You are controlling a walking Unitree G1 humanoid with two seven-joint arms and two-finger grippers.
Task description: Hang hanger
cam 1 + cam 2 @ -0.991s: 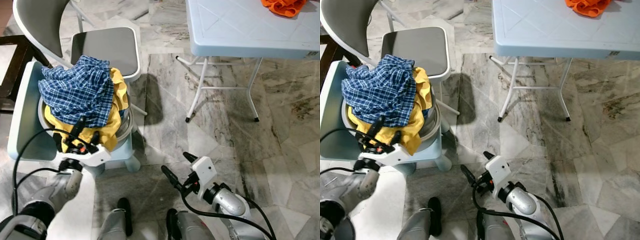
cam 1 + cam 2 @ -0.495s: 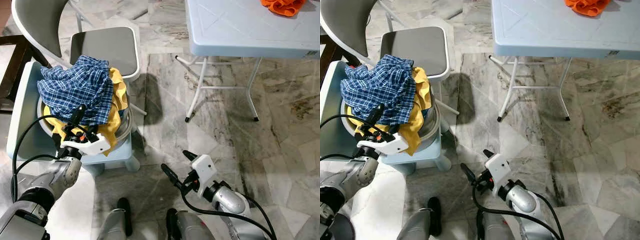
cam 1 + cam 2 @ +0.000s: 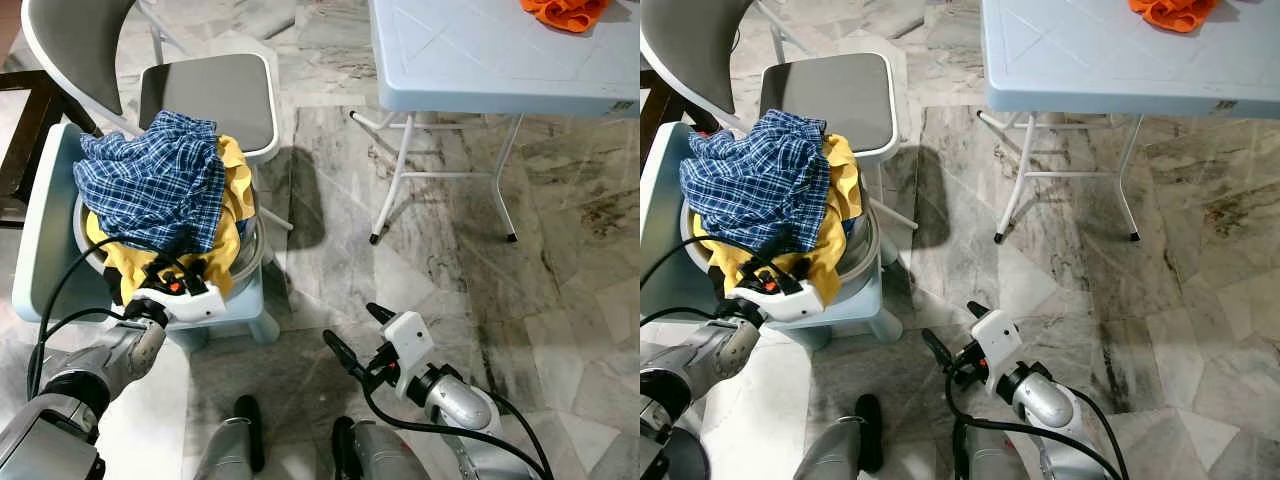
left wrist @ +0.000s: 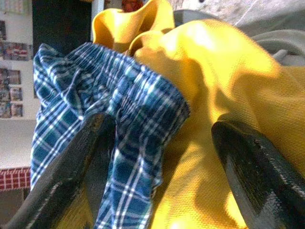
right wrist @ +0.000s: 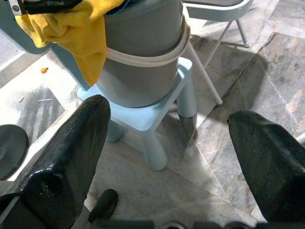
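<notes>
My left hand (image 3: 172, 272) is spread open, pushed into the laundry in the grey tub (image 3: 250, 255), one finger (image 4: 90, 157) against the blue checked shirt (image 3: 155, 185), the other on the yellow cloth (image 4: 224, 86). My right hand (image 3: 355, 335) hangs low over the floor (image 3: 450, 270), released. I see no hanger.

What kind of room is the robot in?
Probably a room in a home where laundry gets sorted: a marble-tiled floor, a folding table, and a gray tub heaped with a plaid shirt and yellow cloth.
</notes>
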